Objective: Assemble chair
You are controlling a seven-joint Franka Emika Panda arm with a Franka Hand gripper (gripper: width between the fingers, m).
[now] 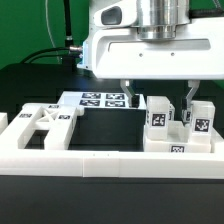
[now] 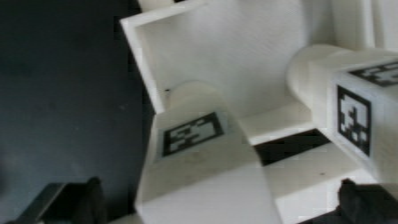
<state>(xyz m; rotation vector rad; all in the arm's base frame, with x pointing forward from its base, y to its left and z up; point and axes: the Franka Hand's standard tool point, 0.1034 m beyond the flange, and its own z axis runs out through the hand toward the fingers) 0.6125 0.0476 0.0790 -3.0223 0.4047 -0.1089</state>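
Note:
My gripper (image 1: 158, 98) hangs over the right side of the table with its jaws wide apart. Between the fingers stands a white chair part (image 1: 157, 113) with a black-and-white tag. The fingers are beside it and do not touch it. In the wrist view the same tagged part (image 2: 192, 135) runs down between my dark fingertips (image 2: 80, 200), and the gripper (image 2: 222, 205) holds nothing. A second tagged white part (image 1: 200, 121) stands just on the exterior view's right and also shows in the wrist view (image 2: 365, 100). A white ladder-like chair frame (image 1: 40, 125) lies at the exterior view's left.
The marker board (image 1: 100, 100) lies flat behind the parts, near the middle. A long white wall (image 1: 100, 165) runs along the front edge, with a low white block (image 1: 178, 148) behind it at the exterior view's right. Black cables hang at the back.

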